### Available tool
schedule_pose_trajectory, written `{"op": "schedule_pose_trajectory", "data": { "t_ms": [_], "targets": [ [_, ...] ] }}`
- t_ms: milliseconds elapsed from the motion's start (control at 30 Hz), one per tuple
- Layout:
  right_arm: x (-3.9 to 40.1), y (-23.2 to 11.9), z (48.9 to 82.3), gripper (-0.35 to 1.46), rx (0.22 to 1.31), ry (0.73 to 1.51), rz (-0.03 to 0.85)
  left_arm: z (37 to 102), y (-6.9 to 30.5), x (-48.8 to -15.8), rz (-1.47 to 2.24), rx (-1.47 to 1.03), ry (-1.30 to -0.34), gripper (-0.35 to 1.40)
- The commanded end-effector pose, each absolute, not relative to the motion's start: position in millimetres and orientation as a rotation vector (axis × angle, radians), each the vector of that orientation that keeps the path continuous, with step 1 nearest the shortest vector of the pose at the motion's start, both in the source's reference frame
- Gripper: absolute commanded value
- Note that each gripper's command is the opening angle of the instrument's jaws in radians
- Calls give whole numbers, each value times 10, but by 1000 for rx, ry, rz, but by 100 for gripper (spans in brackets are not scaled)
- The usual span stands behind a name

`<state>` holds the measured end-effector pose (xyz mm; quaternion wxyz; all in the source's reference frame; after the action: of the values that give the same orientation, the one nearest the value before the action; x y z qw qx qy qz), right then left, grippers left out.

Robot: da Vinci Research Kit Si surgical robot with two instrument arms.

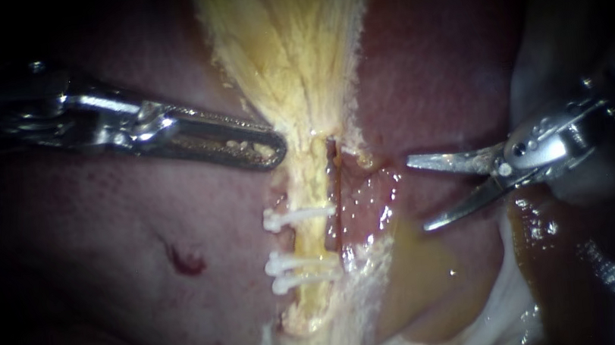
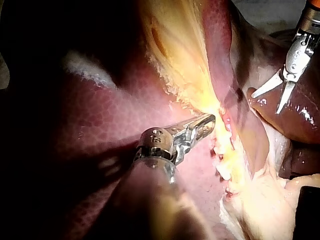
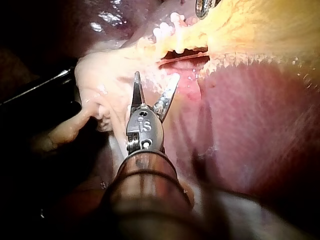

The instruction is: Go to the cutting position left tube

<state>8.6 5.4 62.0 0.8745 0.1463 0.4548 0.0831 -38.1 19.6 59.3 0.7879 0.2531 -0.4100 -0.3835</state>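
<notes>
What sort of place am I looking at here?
Probably a surgical practice bench: a left instrument and right instrument over liver, with white clips on a tube.

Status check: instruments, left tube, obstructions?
Right instrument jaws open, short of left tube. Three clips on it. Left instrument against yellow tissue. Dark strand between.

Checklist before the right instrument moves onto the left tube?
1. Right instrument blades open: ok.
2. Blades around left tube: not ok, apart from it, off to one side.
3. Clips on tube: ok, three seen, gap between top one and lower pair.
4. Clear approach: cannot tell, thin red strand runs along the tube's near side.
5. Left instrument away from that gap: ok, tip above top clip.
</notes>
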Motion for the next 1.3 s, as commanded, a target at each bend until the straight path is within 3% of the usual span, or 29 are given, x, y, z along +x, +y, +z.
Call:
{"op": "schedule_pose_trajectory", "data": {
  "t_ms": [33,467,800,1300],
  "targets": [
    [86,54,620,144,307,950,173,588,196,-377,-825,548,-883,-35],
    [89,52,618,144,323,957,166,542,213,-321,-847,532,-893,-35],
    [119,40,621,144,373,992,139,546,212,-324,-848,530,-893,-35],
    [192,-3,682,144,516,999,141,547,212,-325,-848,529,-893,-35]
  ]
}}
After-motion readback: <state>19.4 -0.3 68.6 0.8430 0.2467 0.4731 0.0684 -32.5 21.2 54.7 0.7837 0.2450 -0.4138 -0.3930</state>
